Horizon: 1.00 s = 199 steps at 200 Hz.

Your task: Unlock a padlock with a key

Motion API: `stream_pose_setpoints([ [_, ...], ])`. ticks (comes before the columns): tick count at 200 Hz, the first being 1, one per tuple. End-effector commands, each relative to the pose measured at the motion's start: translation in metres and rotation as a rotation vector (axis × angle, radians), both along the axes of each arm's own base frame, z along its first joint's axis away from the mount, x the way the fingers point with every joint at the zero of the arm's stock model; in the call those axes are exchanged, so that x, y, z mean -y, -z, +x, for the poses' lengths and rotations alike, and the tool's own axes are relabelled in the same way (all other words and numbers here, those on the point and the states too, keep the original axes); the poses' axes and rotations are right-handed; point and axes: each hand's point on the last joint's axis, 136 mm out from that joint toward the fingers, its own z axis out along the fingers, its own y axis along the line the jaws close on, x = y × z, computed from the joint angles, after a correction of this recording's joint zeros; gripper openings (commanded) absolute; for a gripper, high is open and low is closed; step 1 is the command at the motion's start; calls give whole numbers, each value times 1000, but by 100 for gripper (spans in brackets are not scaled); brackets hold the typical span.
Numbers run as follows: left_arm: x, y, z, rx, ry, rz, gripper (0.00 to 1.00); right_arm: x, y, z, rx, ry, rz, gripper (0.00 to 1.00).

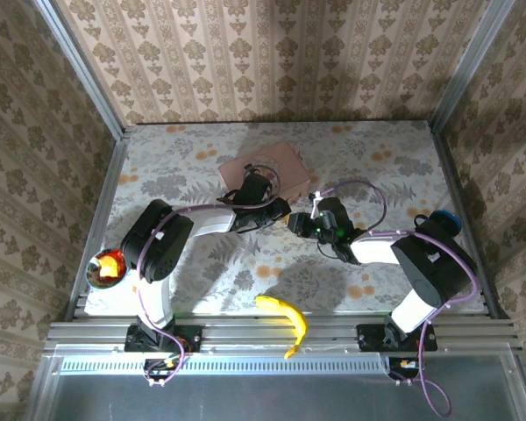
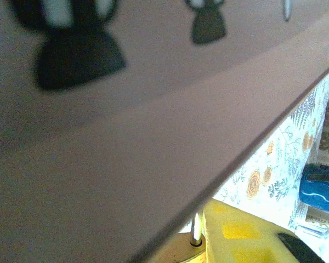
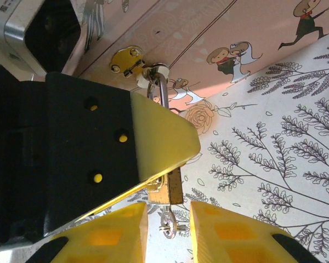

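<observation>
your left gripper clamps small brass padlock, frame centre, bracing it for turn; right gripper parted astride slim silvery key below.

**Tip to tip over mid-worktop**

Your left arm reaches in from the left edge, with the left gripper pinched on the padlock. Your right gripper faces it, fingers slightly apart.
</observation>
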Motion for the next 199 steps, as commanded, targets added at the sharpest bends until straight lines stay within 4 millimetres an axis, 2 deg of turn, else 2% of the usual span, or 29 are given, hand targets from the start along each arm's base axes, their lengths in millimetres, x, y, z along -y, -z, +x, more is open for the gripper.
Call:
stream_pose_setpoints([
  [1,1,8,-26,-96,40,-4,0,-6,3,-2,-9,-12,32,26],
  [74,1,7,-25,-92,35,-7,0,-10,9,-4,-23,-11,34,26],
  [94,1,5,-24,-87,34,-12,0,-13,11,-4,-26,-11,45,23],
  [104,2,5,-24,-85,34,-12,0,-14,12,-4,-26,-9,53,18],
  [126,1,3,-22,-74,29,-14,15,-16,11,-2,-12,2,83,0],
  [158,-2,-6,-19,-8,12,-48,43,-20,2,3,12,10,144,0],
  [163,-3,-8,-19,8,7,-56,52,-21,1,4,13,11,152,0],
  [171,-4,-11,-17,30,-6,-73,61,-22,-1,5,13,12,161,0],
  [199,-8,-17,-13,91,-39,-122,61,-24,-9,8,24,17,189,0],
])
